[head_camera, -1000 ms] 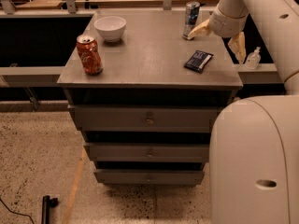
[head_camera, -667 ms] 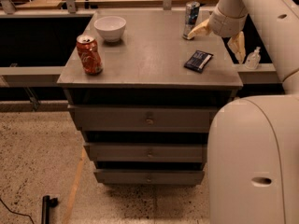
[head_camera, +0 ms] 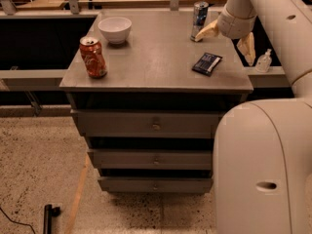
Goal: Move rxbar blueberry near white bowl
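Risk: bar point(head_camera: 206, 63) lying flat at table's right front, thin wrapper likely slipping from pinch. Gripper point(head_camera: 225, 44) hovering just beyond it, fingers spread, holding nothing; one finger sitting just beside blue can point(head_camera: 199, 19), descent possibly toppling it. Bowl point(head_camera: 115, 29) sitting far left, well apart. Counting: one red can point(head_camera: 92, 57), one bar, one blue can, one bowl.
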Controlling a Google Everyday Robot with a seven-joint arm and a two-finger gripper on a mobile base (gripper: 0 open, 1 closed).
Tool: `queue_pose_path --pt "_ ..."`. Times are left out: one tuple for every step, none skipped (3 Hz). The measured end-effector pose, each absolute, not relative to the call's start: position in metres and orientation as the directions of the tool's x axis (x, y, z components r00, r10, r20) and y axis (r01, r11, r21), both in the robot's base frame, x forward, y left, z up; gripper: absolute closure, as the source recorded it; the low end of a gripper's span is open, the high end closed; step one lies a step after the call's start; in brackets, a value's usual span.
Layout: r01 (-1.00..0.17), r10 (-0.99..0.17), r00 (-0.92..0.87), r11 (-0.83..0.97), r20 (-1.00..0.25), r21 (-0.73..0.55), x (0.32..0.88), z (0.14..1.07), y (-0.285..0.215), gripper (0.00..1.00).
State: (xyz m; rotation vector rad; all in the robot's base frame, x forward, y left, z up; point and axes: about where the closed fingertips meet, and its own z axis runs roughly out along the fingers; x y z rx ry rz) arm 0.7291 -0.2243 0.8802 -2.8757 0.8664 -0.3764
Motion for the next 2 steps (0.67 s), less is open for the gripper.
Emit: queue_pose_path --pt "-0.526 -0.551 0.808 -0.834 0.206 -0.166 0.735 0.874 -0.223 0.0" --pt "-0.558 -0.568 0.797 -0.822 0.204 -0.111 0.741 0.858 -0.219 0.0"
